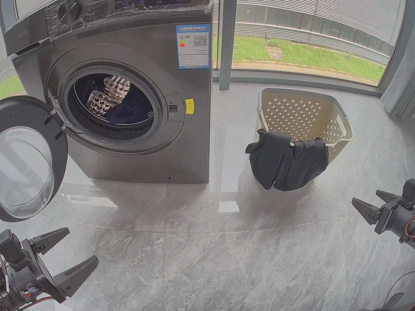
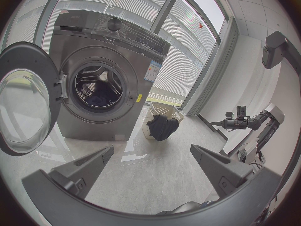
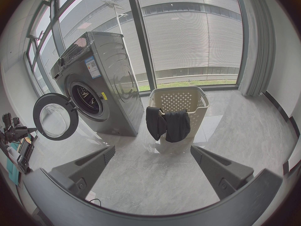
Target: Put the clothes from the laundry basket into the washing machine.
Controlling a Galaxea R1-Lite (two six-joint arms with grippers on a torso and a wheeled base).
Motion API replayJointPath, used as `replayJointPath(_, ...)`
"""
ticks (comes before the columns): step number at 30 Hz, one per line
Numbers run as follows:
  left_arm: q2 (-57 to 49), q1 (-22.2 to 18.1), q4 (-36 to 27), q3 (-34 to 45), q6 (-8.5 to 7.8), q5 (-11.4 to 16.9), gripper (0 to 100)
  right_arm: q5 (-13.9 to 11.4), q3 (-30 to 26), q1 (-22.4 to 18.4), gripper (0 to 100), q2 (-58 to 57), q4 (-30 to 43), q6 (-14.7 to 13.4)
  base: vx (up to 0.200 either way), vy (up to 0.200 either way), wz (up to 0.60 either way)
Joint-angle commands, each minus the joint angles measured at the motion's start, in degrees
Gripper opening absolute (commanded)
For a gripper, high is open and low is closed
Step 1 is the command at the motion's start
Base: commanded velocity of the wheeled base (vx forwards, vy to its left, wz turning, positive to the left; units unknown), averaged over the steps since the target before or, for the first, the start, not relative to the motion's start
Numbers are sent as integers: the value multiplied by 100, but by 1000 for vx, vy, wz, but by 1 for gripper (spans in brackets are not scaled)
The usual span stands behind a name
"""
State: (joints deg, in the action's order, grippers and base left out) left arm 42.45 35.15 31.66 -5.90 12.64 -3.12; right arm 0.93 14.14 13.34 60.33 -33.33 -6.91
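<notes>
Ideally the right gripper (image 1: 365,197), wide open and empty like the left gripper (image 1: 82,245), pinches a thick fold of the dark garment (image 1: 287,163) draped over the laundry basket (image 1: 298,91) rim, lifting clear.

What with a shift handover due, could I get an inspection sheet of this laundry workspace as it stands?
Surface: glossy grey stone floor, bare in front of the machine.
Job's things: washing machine with its door swung open; dark cloth lies in the drum. Laundry basket stands right of the machine, a dark garment draped over its near rim.
Clutter: nothing seen.
Grippers: left gripper open and empty, low at the left; right gripper open and empty, at the right.
Cables: thin wires at the right wrist.
Surroundings: tall window behind, grass outside, curtain at the right.
</notes>
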Motion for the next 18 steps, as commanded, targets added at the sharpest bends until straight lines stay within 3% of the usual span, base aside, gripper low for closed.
replayJointPath(1, 141, 1, 7, -16, 45, 13, 100, -31, 256, 152, 100, 787, -130, 14, 0, 0, 0)
replayJointPath(5, 97, -8, -2, 1, 45, 13, 100, -31, 291, 389, 100, 998, -130, 23, 0, 0, 0)
replayJointPath(18, 132, -8, -2, 10, 63, 13, 100, -22, 300, 521, 100, 1279, -139, -38, 185, 0, 0)
